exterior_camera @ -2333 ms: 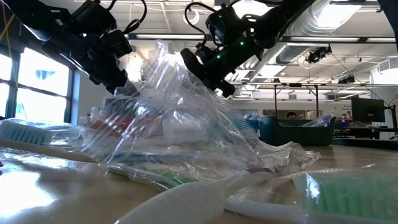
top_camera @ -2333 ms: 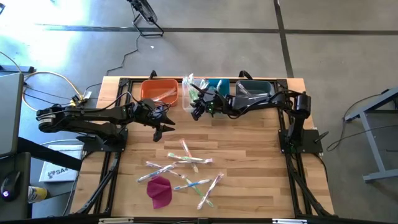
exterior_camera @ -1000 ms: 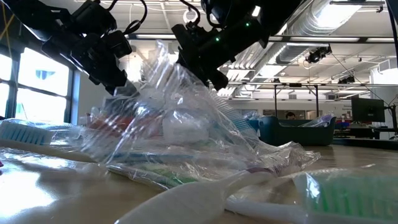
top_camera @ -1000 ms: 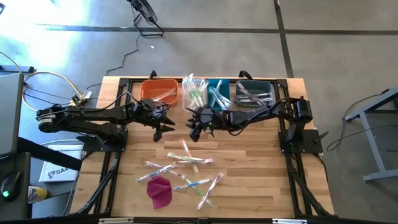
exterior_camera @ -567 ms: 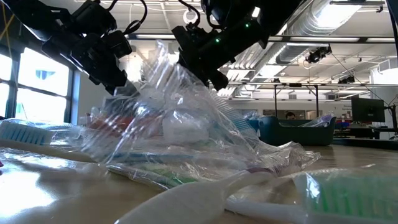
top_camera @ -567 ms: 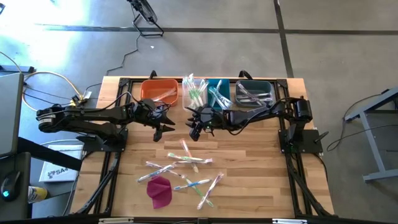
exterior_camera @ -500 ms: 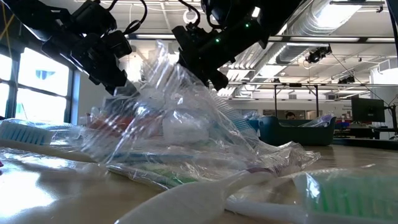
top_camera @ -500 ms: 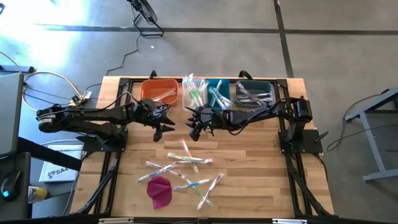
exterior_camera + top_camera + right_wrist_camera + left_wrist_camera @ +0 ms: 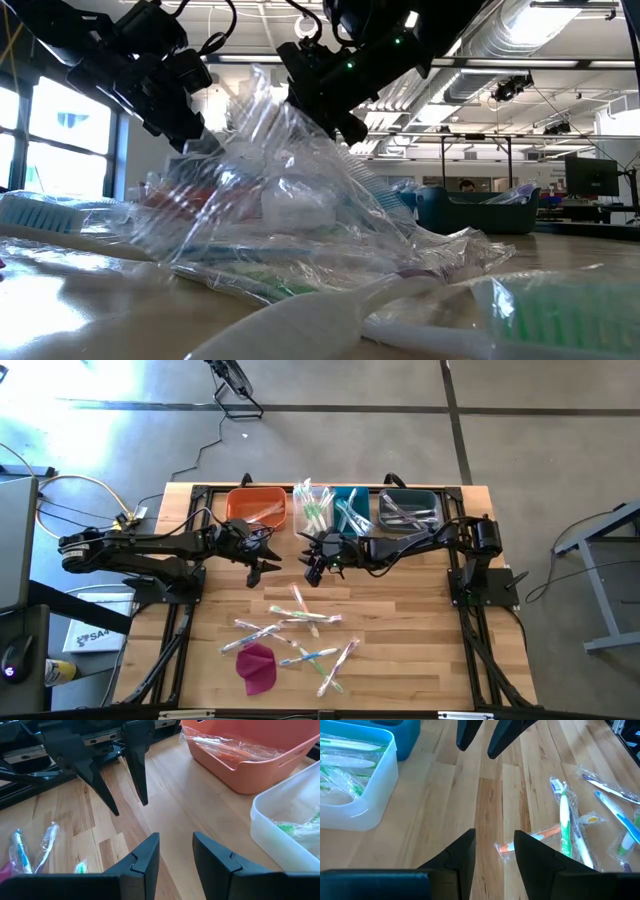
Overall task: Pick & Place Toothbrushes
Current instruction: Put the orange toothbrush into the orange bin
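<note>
Between picks: left gripper (image 9: pixel 262 567) and right gripper (image 9: pixel 314 570) hover face to face over bare table (image 9: pixel 400 610), jaws spread, apparently empty. Loose toothbrushes (image 9: pixel 300 614) lie scattered nearer the front edge, beside a magenta cloth (image 9: pixel 257 667). Next: descend on one, pinch, carry to the bins (image 9: pixel 258 508) at the back. The grippers crowd each other; wrappers overlap.

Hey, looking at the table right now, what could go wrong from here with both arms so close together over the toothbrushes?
1. The left gripper and right gripper hang open and empty, facing each other; reaching together, they might collide.
2. The loose toothbrushes overlap in shiny wrappers, so a grab may slip or lift two.
3. The magenta cloth touches the pile and might be dragged along.
</note>
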Robot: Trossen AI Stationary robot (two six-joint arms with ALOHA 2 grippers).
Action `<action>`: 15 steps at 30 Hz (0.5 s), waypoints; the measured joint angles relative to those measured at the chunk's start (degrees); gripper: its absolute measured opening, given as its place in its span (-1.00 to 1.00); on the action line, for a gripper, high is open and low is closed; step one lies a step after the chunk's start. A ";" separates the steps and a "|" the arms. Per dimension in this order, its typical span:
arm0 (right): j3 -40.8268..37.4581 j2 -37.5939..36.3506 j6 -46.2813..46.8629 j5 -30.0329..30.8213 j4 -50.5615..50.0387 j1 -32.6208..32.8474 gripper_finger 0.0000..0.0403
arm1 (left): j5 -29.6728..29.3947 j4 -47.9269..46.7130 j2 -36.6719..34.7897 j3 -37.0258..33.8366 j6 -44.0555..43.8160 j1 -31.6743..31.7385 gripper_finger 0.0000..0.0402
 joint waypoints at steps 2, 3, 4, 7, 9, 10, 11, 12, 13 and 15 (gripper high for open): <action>0.00 0.00 0.00 0.01 0.00 0.00 -0.46 | 0.00 0.02 0.00 -0.01 0.00 0.00 -0.34; 0.00 0.00 0.00 0.02 0.00 0.00 -0.46 | -0.01 0.01 0.00 0.00 0.00 -0.01 -0.34; 0.00 0.00 0.00 0.01 0.00 0.01 -0.46 | -0.02 0.01 0.00 -0.01 0.01 -0.01 -0.34; 0.00 0.00 -0.28 0.00 0.00 0.00 -0.46 | 0.00 0.00 0.00 0.00 0.01 0.01 -0.34; 0.00 0.00 -1.22 0.01 -0.01 0.01 -0.46 | -0.01 0.02 0.00 0.01 0.00 0.01 -0.34; 0.00 0.00 -1.44 0.02 0.00 0.02 -0.46 | -0.01 0.02 0.00 -0.01 0.00 0.01 -0.34; 0.00 0.00 -1.44 0.02 0.00 0.00 -0.46 | -0.02 -0.01 0.00 0.01 0.01 0.01 -0.34; 0.00 0.00 -1.44 0.02 -0.01 0.02 -0.46 | -0.01 0.02 0.00 0.00 0.00 0.01 -0.34; 0.00 0.00 -1.46 0.02 0.00 0.01 -0.46 | -0.02 0.02 0.00 -0.01 0.00 -0.01 -0.34; 0.00 0.00 -1.46 0.00 0.00 -0.05 -0.46 | -0.01 0.01 0.00 0.00 -0.01 -0.01 -0.34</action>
